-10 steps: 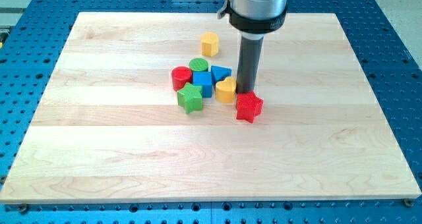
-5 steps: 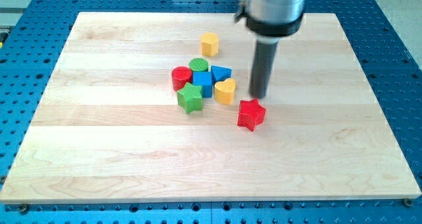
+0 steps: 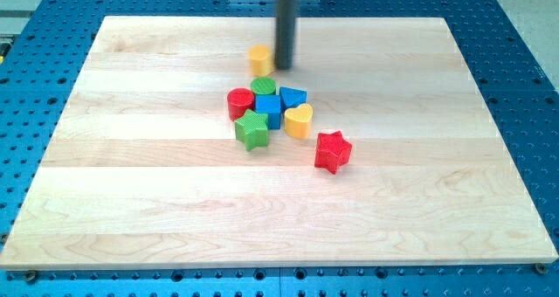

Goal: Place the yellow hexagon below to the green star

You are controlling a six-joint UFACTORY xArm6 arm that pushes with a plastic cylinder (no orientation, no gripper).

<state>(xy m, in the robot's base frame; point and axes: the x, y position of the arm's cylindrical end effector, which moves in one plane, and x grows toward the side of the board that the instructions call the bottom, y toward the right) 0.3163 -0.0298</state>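
The yellow hexagon (image 3: 259,59) sits near the view's top centre of the wooden board. My tip (image 3: 285,67) is right beside it, touching or nearly touching its right side. The green star (image 3: 251,130) lies lower down, at the bottom left of a tight cluster of blocks, well below the hexagon. The rod rises straight to the view's top edge.
The cluster holds a red cylinder (image 3: 239,102), a green cylinder (image 3: 264,88), a blue cube (image 3: 269,111), a blue triangle (image 3: 293,97) and a yellow heart (image 3: 299,120). A red star (image 3: 332,151) lies apart at the lower right. The board (image 3: 131,201) rests on a blue perforated table.
My tip has moved from beside the red star up and left to the yellow hexagon's right side. The hexagon has shifted left. The red star stays where it was pushed.
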